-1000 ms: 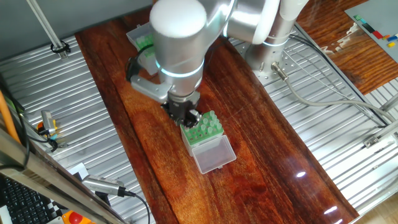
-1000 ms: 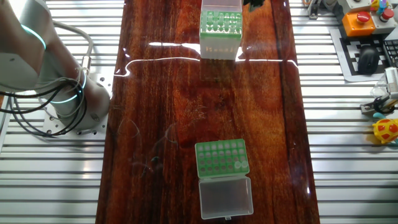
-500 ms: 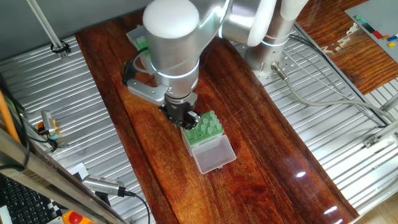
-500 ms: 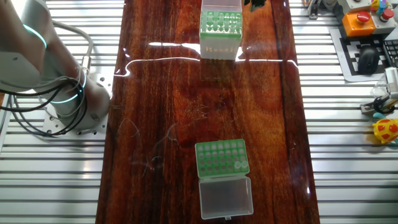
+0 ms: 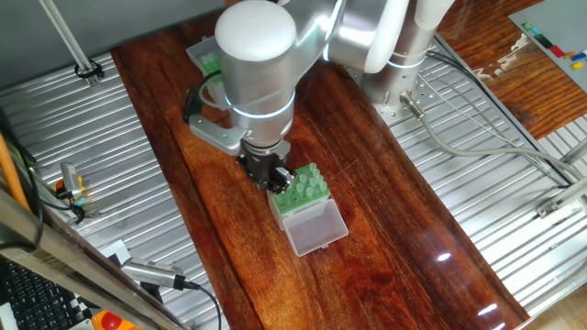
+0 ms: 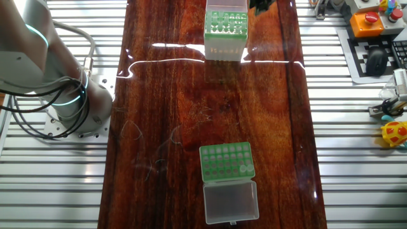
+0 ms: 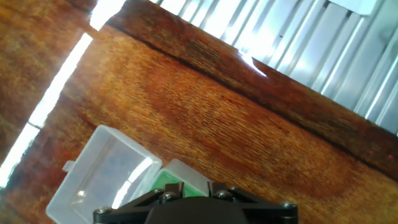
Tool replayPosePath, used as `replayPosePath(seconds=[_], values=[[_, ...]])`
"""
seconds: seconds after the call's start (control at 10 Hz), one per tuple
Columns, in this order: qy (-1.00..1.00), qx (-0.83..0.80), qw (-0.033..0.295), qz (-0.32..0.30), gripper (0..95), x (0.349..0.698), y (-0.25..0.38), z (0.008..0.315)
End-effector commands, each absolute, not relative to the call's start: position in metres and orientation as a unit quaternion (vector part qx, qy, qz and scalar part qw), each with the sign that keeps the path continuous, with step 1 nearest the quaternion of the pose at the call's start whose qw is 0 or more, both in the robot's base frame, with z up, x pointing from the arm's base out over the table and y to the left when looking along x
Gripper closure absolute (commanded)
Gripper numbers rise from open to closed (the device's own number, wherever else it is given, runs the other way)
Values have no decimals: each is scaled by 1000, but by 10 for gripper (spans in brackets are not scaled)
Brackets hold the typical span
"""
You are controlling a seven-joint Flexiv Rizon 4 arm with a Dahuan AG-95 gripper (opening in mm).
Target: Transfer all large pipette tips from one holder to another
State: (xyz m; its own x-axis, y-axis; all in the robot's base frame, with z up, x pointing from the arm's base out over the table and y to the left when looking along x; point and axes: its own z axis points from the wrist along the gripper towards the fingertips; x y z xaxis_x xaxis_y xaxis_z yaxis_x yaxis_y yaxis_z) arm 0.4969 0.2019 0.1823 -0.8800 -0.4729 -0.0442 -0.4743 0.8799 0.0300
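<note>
Little has changed since the earlier frames: the arm has only shifted slightly over the taller translucent box; the low green rack's clear lid lies open on the wooden surface. The claw hangs at the taller box's far left corner; whether it is released or clenched cannot be told. Two pale large pipette tips sit at the low rack's right edge. The taller translucent box stands well apart. A misaligned descent could miss the tips in the taller box, or nudge the box.

Glossy wood table; clear plastic lid; ribbed metal bench.
</note>
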Motion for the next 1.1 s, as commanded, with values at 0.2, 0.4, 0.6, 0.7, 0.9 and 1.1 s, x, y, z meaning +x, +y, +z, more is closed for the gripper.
replayPosePath(seconds=[0.2,0.4,0.6,0.7,0.9,1.1], values=[[970,-240,17,23,760,493,196,174],[972,-233,17,28,760,490,196,170],[973,-226,17,32,760,487,196,167],[974,-224,17,33,760,485,197,166],[978,-204,14,32,760,484,197,167],[984,-174,18,47,760,484,197,167]])
